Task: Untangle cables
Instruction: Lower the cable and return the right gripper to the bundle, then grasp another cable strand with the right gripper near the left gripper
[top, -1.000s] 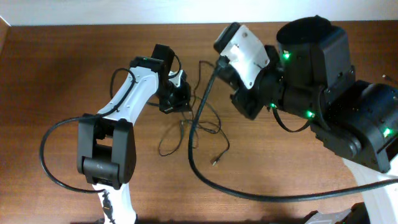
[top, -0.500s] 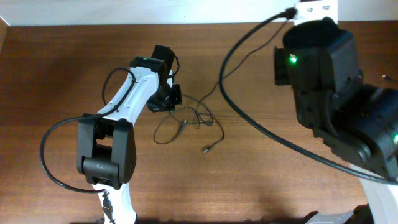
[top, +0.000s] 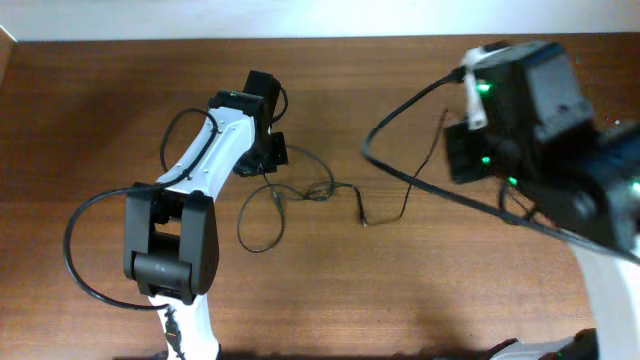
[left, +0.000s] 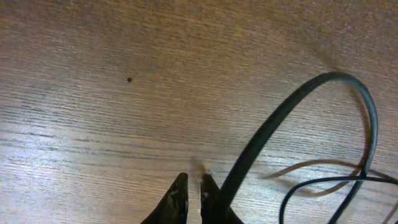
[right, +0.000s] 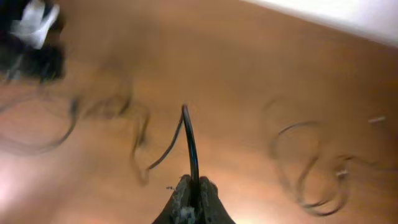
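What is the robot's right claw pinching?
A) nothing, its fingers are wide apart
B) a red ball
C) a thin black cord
C: in the right wrist view, the right gripper has its fingers closed on a thin black cord that sticks out from between them, above the wooden table.
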